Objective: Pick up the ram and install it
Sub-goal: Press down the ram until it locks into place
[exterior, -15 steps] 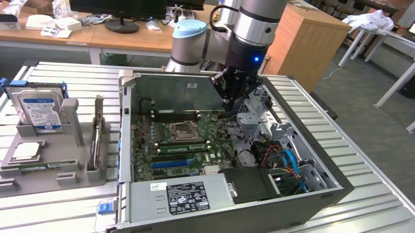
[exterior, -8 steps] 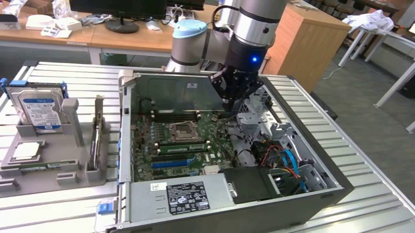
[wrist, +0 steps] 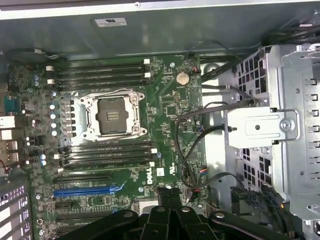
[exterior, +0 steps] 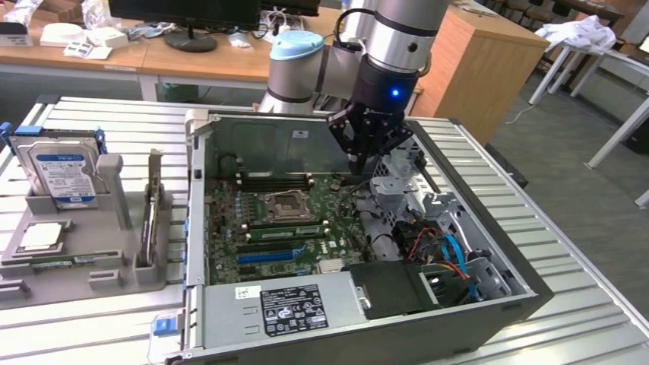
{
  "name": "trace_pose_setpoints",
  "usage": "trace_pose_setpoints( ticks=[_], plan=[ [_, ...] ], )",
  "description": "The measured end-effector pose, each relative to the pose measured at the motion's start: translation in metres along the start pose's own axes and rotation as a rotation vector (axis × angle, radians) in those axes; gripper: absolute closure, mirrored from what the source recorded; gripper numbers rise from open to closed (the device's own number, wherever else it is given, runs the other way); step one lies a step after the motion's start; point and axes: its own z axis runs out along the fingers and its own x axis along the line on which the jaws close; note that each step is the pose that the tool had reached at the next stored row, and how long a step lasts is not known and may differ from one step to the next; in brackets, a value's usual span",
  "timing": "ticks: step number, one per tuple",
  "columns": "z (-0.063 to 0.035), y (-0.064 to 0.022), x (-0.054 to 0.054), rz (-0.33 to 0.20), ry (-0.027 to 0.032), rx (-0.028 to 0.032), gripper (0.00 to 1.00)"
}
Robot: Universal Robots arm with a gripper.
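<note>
Starting from the near end of the open black computer case, we meet the silver-grey power supply box with its black label, which lies well to the near side of the square silver CPU socket; between that box and the socket runs the long blue expansion slot; just beside the socket on the same near side stands the ram, a long, narrow green circuit-board stick. It appears upright in one of the black memory slots, though we cannot tell whether its end latches are shut. In the wrist view the slots next to the socket show as dark rows, and no stick can be made out there.

Beyond the socket and toward the exterior view's right hangs the black gripper, close above the green motherboard; its fingers are drawn together, with nothing visible between them, and it touches no stick.

We judge the task far along, with the picking up done and the stick in its slot; only full seating remains uncertain.

Well apart from the socket, to the exterior view's left, a grey parts tray holds a blue-labelled silver hard drive.
</note>
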Motion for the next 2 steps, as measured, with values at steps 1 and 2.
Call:
trace_pose_setpoints(
  ticks=[1, 2],
  plan=[
    [0.0, 0.0, 0.0, 0.0, 0.0, 0.0, 0.89],
    [0.0, 0.0, 0.0, 0.0, 0.0, 0.0, 0.89]
  ],
)
